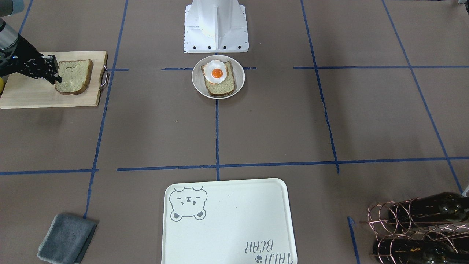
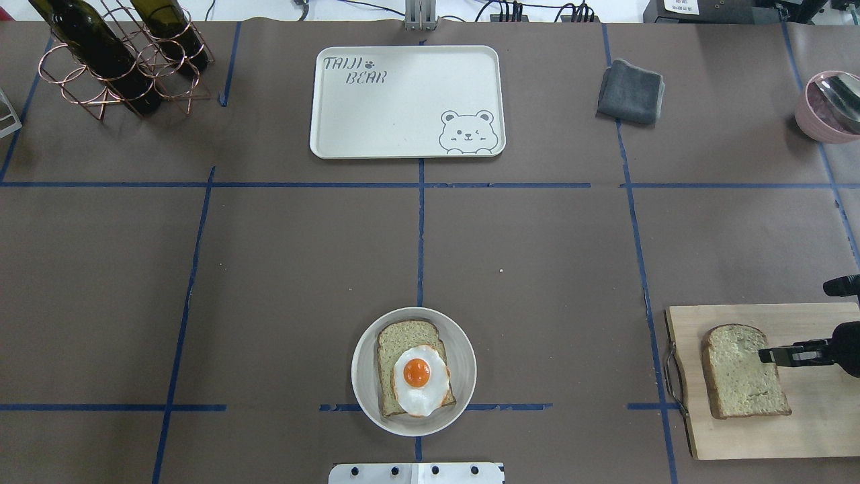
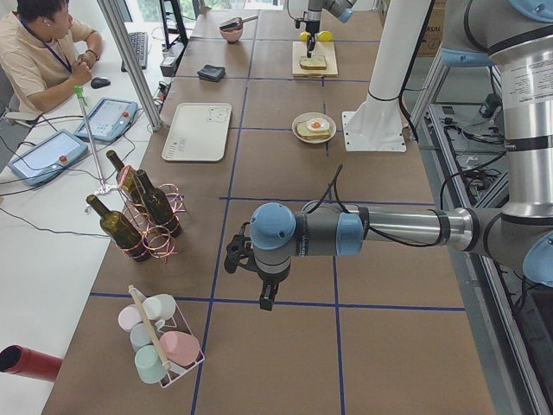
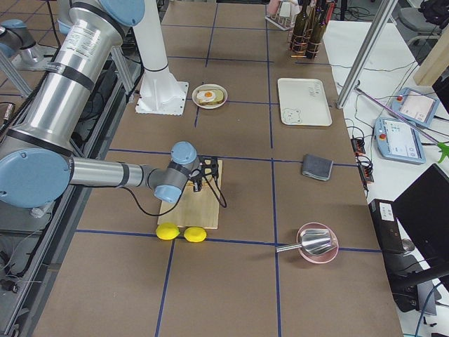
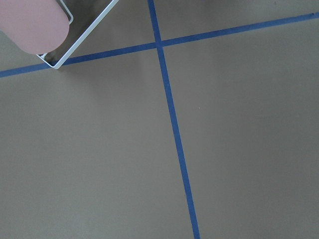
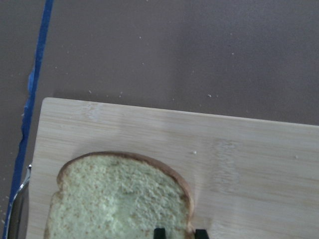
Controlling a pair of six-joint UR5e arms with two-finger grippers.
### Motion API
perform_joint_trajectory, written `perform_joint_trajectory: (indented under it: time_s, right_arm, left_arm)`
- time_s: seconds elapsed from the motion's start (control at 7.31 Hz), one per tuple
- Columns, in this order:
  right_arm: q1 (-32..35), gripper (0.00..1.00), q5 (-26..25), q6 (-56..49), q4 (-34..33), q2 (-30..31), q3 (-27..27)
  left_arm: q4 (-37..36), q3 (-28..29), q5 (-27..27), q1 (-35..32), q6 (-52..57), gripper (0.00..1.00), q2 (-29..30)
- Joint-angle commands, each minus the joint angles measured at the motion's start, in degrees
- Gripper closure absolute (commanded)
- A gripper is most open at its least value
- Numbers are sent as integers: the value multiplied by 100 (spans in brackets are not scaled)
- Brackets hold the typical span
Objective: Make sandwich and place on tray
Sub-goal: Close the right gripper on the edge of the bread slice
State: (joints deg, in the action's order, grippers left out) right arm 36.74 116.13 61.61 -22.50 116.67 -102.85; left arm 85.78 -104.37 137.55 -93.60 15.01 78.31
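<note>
The sandwich is only half built. Seen from the robot's side, a small whitish bowl [image 2: 365, 370] sits at the near middle of the brown surface [image 2: 302, 269], just beyond the robot's base. It holds the first slice [image 2: 403, 335] of bread, with a fried egg [image 2: 420, 380] lying on the slice's near half.

The second slice [image 2: 742, 373] lies flat on a wooden cutting board [image 2: 806, 430] at the near right, well apart from the bowl. The right claw [image 6: 179, 232] is at this slice's right-hand crust, low over the board. In its wrist view the two tips stand close together with a narrow gap, one over the crumb and one just outside the crust. I cannot tell whether they pinch the bread.

The tray [image 2: 403, 107], off-white with a bear face and "BEAR" lettering, lies at the far middle, well apart from both the bowl and the board.

Two lemons [image 4: 181, 232] lie just off the board's right end. A folded grey cloth [image 2: 630, 91] is at the far right, and a pink bowl [image 2: 816, 121] with a metal scoop lies to the right of it. A copper wire rack [image 2: 80, 87] with dark bottles stands at the far left.

The left claw [image 3: 266, 298] hangs tips-down over the left end of the surface, near a rack of pastel cups [image 3: 160, 337]. I cannot tell whether it is spread or pressed together.
</note>
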Motion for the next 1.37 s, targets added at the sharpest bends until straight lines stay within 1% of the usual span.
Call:
perform_joint_trajectory:
  time_s: [0.0, 0.14, 0.27, 0.41, 0.82, 0.96, 1.23]
  right_arm:
    - [-53, 68, -2, 0, 0, -4, 10]
    - [-62, 68, -2, 0, 0, -13, 10]
    - [-62, 78, -2, 0, 0, -13, 10]
    - [-62, 100, -2, -9, 0, -13, 10]
    - [-53, 100, 7, -26, 0, -4, 10]
    - [-36, 100, 102, -35, 17, -13, 10]
    - [17, 100, 575, -35, 437, -48, 19]
  left_arm:
    - [0, 4, 0, -1, 2, 0, 0]
    - [0, -4, 0, -1, -7, 0, 0]
    - [0, 4, 0, -1, 2, 0, 0]
    - [0, 4, 0, -1, 2, 0, 0]
    - [0, 4, 0, 8, -7, 0, 0]
    - [0, 4, 0, -1, -7, 0, 0]
    - [0, 4, 0, 8, -7, 0, 0]
